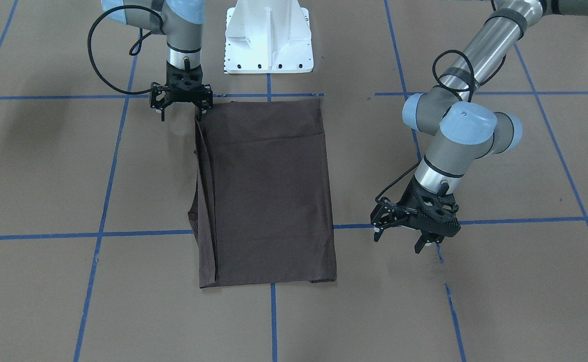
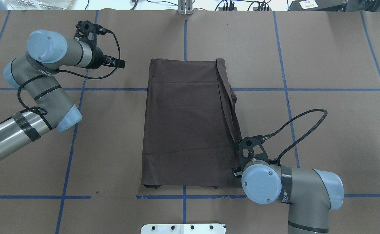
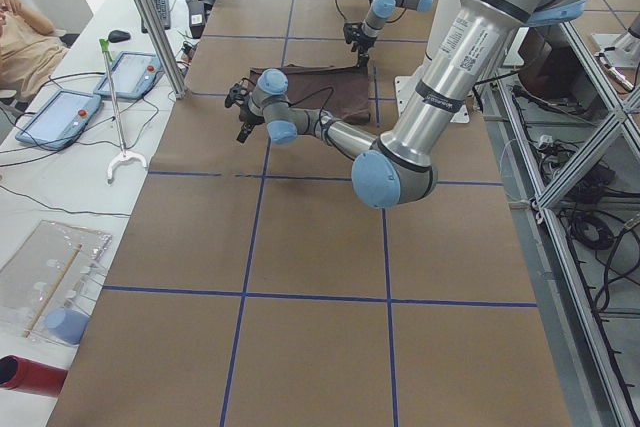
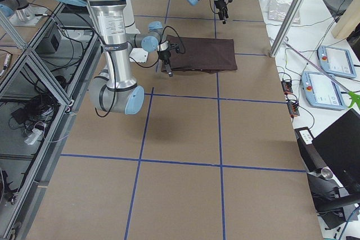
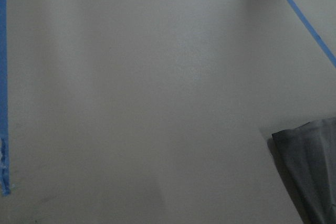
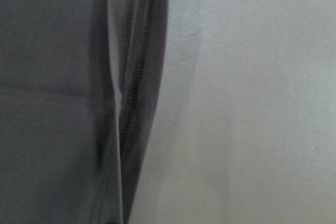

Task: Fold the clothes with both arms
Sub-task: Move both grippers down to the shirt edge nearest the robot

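Observation:
The dark brown zippered cloth (image 1: 268, 191) lies flat on the brown paper table, folded into a long rectangle (image 2: 186, 123). A narrow flap is doubled over along the robot's right edge. My right gripper (image 1: 181, 114) is open at the cloth's corner nearest the robot. One finger is over the cloth edge, the other over bare paper, and it holds nothing. The right wrist view shows the cloth's open zipper edge (image 6: 131, 87) beside the paper. My left gripper (image 1: 398, 241) is open and empty, off the cloth's other long side toward its far end. The left wrist view catches a cloth corner (image 5: 310, 171).
The white pedestal base (image 1: 268, 40) stands just behind the cloth's near edge. Blue tape lines (image 2: 284, 87) grid the paper. Teach pendants (image 3: 60, 112) and a person's arm (image 3: 25, 42) are beyond the table's far side.

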`<state>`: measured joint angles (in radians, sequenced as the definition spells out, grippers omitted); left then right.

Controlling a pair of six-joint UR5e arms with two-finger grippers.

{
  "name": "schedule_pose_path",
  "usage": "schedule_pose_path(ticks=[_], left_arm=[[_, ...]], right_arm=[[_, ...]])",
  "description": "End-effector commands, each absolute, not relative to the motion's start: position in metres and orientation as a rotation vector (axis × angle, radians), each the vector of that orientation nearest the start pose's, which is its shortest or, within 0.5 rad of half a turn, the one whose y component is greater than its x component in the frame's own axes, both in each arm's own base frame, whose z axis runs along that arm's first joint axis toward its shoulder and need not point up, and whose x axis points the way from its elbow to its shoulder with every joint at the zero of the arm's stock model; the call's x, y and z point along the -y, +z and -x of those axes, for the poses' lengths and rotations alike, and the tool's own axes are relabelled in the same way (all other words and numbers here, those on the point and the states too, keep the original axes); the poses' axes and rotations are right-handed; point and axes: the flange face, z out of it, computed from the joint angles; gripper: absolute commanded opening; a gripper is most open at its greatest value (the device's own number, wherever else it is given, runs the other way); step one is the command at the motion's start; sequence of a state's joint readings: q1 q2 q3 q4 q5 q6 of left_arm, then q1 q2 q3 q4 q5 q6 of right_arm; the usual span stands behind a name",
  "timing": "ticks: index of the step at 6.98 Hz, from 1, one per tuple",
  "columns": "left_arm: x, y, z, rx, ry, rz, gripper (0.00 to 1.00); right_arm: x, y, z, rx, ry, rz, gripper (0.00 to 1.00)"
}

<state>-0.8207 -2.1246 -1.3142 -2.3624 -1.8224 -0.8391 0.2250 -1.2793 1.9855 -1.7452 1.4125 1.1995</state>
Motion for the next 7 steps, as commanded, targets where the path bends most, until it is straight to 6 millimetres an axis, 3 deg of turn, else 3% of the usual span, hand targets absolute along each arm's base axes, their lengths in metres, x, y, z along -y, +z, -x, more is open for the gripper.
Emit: schedule_pose_path(ticks=[1, 2, 3, 5, 6, 7], left_arm=[[0.608, 0.364, -0.419, -0.932, 0.057, -0.598, 1.00], [0.607, 0.363, -0.419, -0.934, 0.060, -0.597, 1.00], [0.606, 0.357, -0.419, -0.945, 0.053, -0.599, 1.00], [0.574, 0.331, -0.430, -1.045, -0.049, -0.531, 1.00], [0.529, 0.320, -0.438, -1.109, -0.041, -0.501, 1.00], [0.469, 0.310, -0.440, -1.188, -0.059, -0.438, 1.00]], right_arm=[[0.298, 0.370, 0.483, 0.406, -0.096, -0.289, 1.00], [0.312, 0.364, 0.474, 0.431, -0.070, -0.265, 1.00], [0.318, 0.344, 0.467, 0.513, -0.042, -0.285, 1.00], [0.317, 0.310, 0.462, 0.768, 0.065, -0.296, 1.00], [0.313, 0.296, 0.451, 0.869, 0.137, -0.291, 1.00], [0.304, 0.283, 0.429, 0.924, 0.180, -0.276, 1.00]])
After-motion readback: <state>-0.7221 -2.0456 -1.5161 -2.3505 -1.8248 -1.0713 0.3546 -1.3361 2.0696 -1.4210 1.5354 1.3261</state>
